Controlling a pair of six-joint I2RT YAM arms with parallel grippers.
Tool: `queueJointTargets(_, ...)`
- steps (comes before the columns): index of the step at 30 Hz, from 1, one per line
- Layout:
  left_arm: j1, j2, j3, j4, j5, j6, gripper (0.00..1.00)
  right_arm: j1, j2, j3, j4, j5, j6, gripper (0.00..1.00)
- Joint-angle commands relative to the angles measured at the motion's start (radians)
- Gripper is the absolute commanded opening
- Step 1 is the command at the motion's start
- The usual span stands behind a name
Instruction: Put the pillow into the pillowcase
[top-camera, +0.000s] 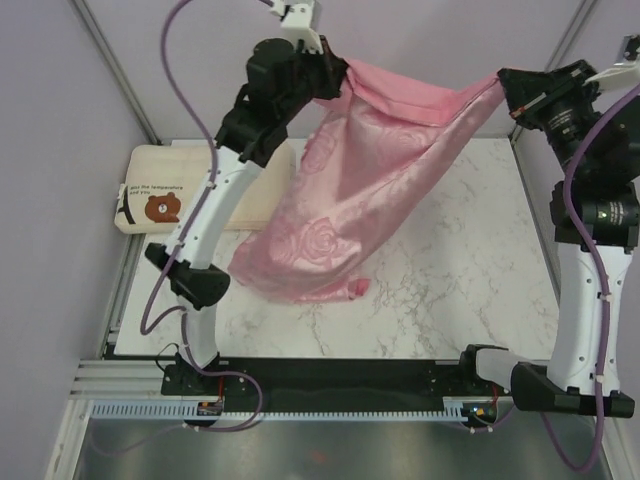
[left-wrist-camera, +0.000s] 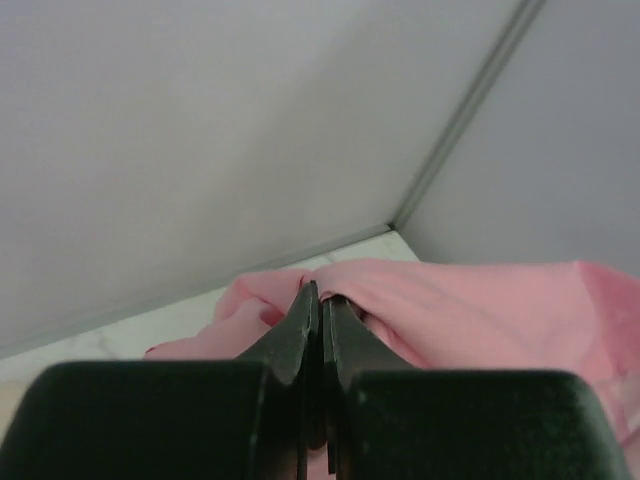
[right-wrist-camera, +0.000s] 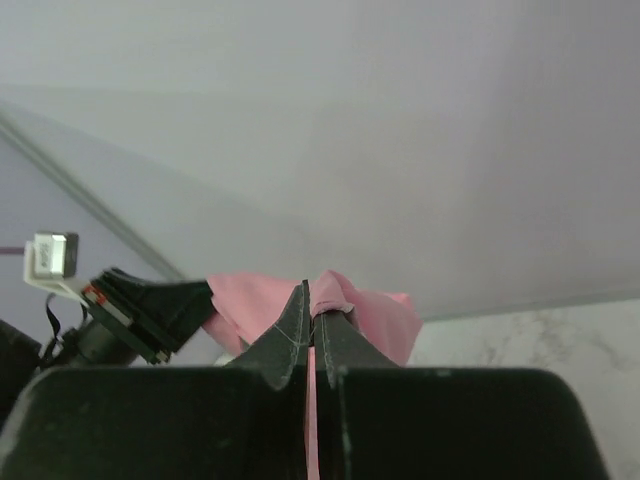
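- Two arms stand bolted at the near edge of the marble table (top-camera: 450, 260), both reaching up and away toward the far side.
- Nearest of the cloth, the lower end of the pillowcase (top-camera: 340, 190) sags down to the tabletop left of centre and appears to rest there in a crumpled fold.
- Left of it, the pillow (top-camera: 165, 190) lies flat along the table's left edge, outside the pillowcase. Its bear face (top-camera: 160, 208) points up, and its right part is hidden behind the left arm and the pink cloth.
- Farther back and high up, the left gripper (top-camera: 335, 75) pinches the upper left corner of the pillowcase. Its wrist view shows the jaws pressed together with pink fabric bunched at the tips.
- Across from it, the right gripper (top-camera: 503, 85) clamps the upper right corner, its jaws likewise closed with a sliver of pink between them.
- The top edge of the pillowcase stretches between the two claws, and the rest hangs slanting down to the left.
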Motion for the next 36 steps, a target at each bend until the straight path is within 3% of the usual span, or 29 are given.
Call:
queueJointTargets(1, -0.070, 0.052, 0.111, 0.324, 0.268, -0.120, 0.02, -0.021, -0.070, 0.161, 0.044, 0.227, -0.147, 0.00)
queueJointTargets(5, -0.117, 0.072, 0.089, 0.619, 0.386, -0.266, 0.02, -0.021, -0.119, 0.201, 0.227, 0.156, -0.162, 0.00)
queueJointTargets(6, -0.120, 0.072, 0.094, 0.657, 0.412, -0.314, 0.02, -0.021, -0.139, 0.178, 0.334, 0.081, -0.151, 0.00)
queueJointTargets(9, -0.102, 0.057, 0.068, 0.702, 0.442, -0.351, 0.02, -0.020, -0.132, 0.166, 0.427, -0.080, -0.102, 0.00)
queueJointTargets(11, -0.049, 0.019, -0.054, 0.729, 0.454, -0.381, 0.02, -0.021, -0.139, 0.099, 0.526, -0.145, -0.059, 0.00)
queueJointTargets(16, 0.128, -0.028, -0.498, 0.854, 0.595, -0.595, 0.02, -0.018, -0.238, -0.357, 0.809, -0.279, 0.156, 0.00)
queueJointTargets(19, 0.217, -0.037, -0.678, 0.759, 0.632, -0.584, 0.03, 0.049, -0.317, -0.621, 0.929, -0.309, 0.217, 0.00)
queueJointTargets(20, 0.257, -0.047, -0.728, 0.725, 0.623, -0.570, 0.10, 0.072, -0.359, -0.735, 0.926, -0.297, 0.204, 0.00)
queueJointTargets(21, 0.274, -0.081, -0.781, 0.710, 0.603, -0.541, 0.25, 0.192, -0.379, -0.791, 0.920, -0.282, 0.187, 0.00)
queueJointTargets(23, 0.306, -0.130, -0.930, 0.654, 0.547, -0.495, 0.40, 0.311, -0.426, -0.917, 0.831, -0.232, 0.075, 0.00)
queueJointTargets(24, 0.312, -0.187, -0.972, 0.640, 0.470, -0.440, 0.52, 0.430, -0.434, -0.954, 0.814, -0.169, 0.042, 0.00)
queueJointTargets(27, 0.326, -0.253, -1.052, 0.527, 0.294, -0.376, 0.67, 0.651, -0.419, -1.058, 0.752, -0.077, -0.061, 0.00)
queueJointTargets(31, 0.329, -0.331, -1.033, 0.383, 0.169, -0.319, 0.75, 0.925, -0.333, -1.085, 0.706, -0.021, -0.179, 0.05)
queueJointTargets(33, 0.331, -0.360, -1.030, 0.331, 0.131, -0.290, 0.77, 1.088, -0.269, -1.013, 0.596, 0.020, -0.297, 0.24)
queueJointTargets(34, 0.329, -0.374, -1.030, 0.312, 0.124, -0.280, 0.77, 1.133, -0.246, -0.976, 0.543, 0.067, -0.339, 0.29)
queueJointTargets(36, 0.329, -0.426, -1.032, 0.257, 0.120, -0.262, 0.77, 1.221, -0.196, -0.879, 0.408, 0.129, -0.416, 0.49)
